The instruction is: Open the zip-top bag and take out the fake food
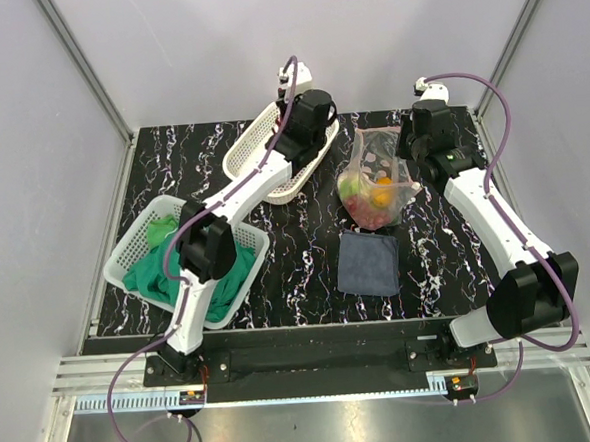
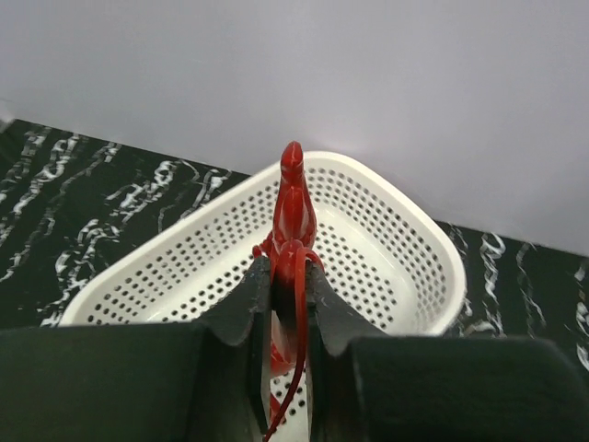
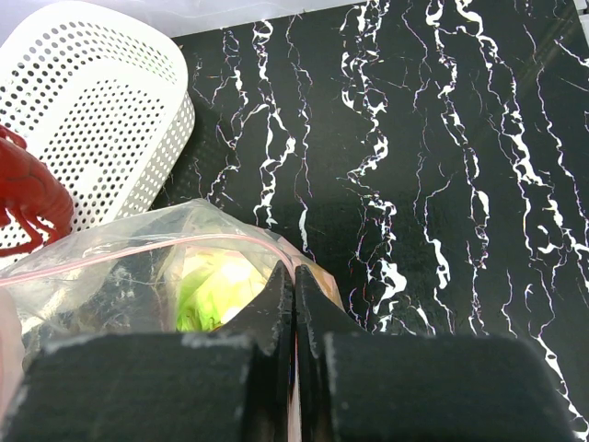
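we have the left gripper (image 2: 287, 276) clamped on the lobster (image 2: 293, 207), likely hard and light, over the basket (image 2: 433, 249), while the right gripper (image 3: 294, 285) is closed on the zip edge of the bag (image 3: 120, 276) mid-table, which we judge thin, slippery and best held by that stiffer strip.

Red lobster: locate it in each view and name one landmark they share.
Top external: barely visible; the left arm's wrist over the white oval basket apparently hides most of it.
Left wrist: centre, red lobster pinched in the left gripper, over the basket.
Right wrist: left edge, beside the basket; the right gripper clamps the zip-top bag.
Shared landmark: the white oval basket.
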